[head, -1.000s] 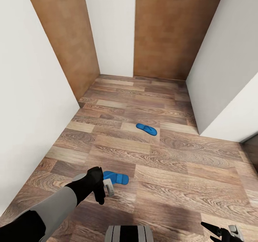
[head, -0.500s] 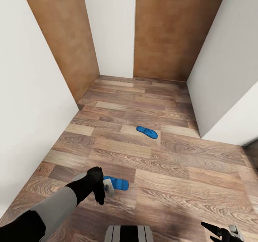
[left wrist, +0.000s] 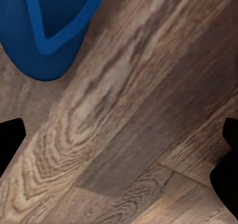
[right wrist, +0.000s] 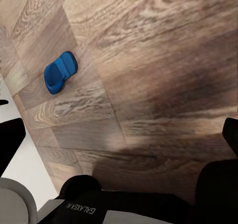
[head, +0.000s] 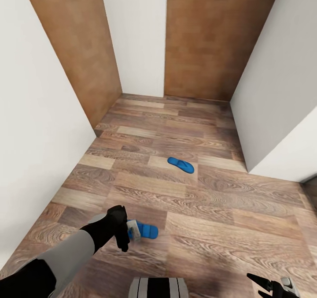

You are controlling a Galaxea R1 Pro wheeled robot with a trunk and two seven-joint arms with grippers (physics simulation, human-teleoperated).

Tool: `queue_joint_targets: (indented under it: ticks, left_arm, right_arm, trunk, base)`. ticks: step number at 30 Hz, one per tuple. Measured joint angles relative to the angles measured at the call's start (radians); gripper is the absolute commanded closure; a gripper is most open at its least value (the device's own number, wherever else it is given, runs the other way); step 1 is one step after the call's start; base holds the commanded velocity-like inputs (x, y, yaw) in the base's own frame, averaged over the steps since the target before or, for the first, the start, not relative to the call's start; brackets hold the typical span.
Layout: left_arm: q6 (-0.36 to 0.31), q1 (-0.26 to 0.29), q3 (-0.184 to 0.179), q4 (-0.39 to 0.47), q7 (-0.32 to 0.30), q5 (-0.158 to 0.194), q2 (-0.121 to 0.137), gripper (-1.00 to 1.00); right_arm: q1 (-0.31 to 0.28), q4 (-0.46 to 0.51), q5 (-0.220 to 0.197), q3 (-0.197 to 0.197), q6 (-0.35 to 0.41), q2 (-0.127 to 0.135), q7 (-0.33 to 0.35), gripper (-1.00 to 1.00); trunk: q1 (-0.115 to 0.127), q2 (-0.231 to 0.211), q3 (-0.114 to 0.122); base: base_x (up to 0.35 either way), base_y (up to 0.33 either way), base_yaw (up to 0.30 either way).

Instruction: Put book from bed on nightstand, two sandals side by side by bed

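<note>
Head view: near sandal [head: 145, 231] flat on plank floor [head: 211, 210], close by robot base, left gripper [head: 132, 232] over its toe end. Far sandal [head: 180, 165] mid-floor, well apart. Left wrist view: fingers spread, nothing between them, sandal [left wrist: 47, 28] just beside. Right gripper [head: 275, 287] state: open, empty. Judged light, flexible, thin; grip across sole edge or thong strap

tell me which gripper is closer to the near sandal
Left. The left gripper hangs right over the near sandal, at its end nearest the arm. The right gripper sits far off at the head view's lower right corner.
</note>
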State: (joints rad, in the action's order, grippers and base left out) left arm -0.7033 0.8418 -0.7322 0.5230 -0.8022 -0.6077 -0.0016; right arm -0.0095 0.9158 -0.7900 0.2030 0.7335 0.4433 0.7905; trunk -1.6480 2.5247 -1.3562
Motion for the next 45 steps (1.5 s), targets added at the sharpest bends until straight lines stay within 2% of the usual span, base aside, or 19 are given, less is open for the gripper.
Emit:
queue_joint_targets:
  ticks: [9, 31, 37, 40, 41, 43, 45]
  left_arm:
    - [0.003, 0.0, 0.0, 0.001, 0.002, 0.0, 0.0, -1.0]
    - [0.023, 0.0, -0.004, 0.005, -0.001, -0.004, -0.009, -1.0]
    - [0.026, 0.008, -0.005, 0.03, -0.003, -0.006, -0.008, -1.0]
    - [0.054, 0.019, -0.005, 0.037, -0.005, -0.037, -0.008, -1.0]
    - [0.071, 0.022, -0.005, 0.038, -0.009, -0.075, -0.009, -1.0]
    - [0.079, 0.023, -0.005, 0.039, -0.019, -0.105, -0.009, -1.0]
    - [0.088, 0.024, -0.004, 0.041, -0.057, -0.151, -0.009, -1.0]
  right_arm:
    - [0.0, 0.0, 0.0, 0.0, 0.0, 0.0, 0.0, -1.0]
    - [0.0, 0.0, 0.0, 0.0, 0.0, 0.0, 0.0, -1.0]
    - [0.0, 0.0, 0.0, 0.0, 0.0, 0.0, 0.0, -1.0]
    - [0.0, 0.0, 0.0, -0.001, 0.0, 0.0, -0.001, -1.0]
    - [0.0, 0.0, 0.001, -0.001, 0.0, 0.0, -0.001, -1.0]
    - [0.0, 0.0, 0.001, -0.001, 0.0, 0.0, -0.001, -1.0]
    - [0.0, 0.0, 0.001, -0.001, 0.0, 0.0, -0.001, -1.0]
  trunk:
    - [0.0, 0.0, 0.0]
    - [0.0, 0.0, 0.0]
    - [0.0, 0.0, 0.0]
    - [0.0, 0.0, 0.0]
    - [0.0, 0.0, 0.0]
    - [0.0, 0.0, 0.0]
    - [0.0, 0.0, 0.0]
  base:
    - [0.161, 0.0, 0.0]
    - [0.007, 0.0, 0.0]
    - [0.0, 0.0, 0.0]
    - [0.0, 0.0, 0.0]
    - [0.0, 0.0, 0.0]
    - [0.0, 0.0, 0.0]
    - [0.0, 0.0, 0.0]
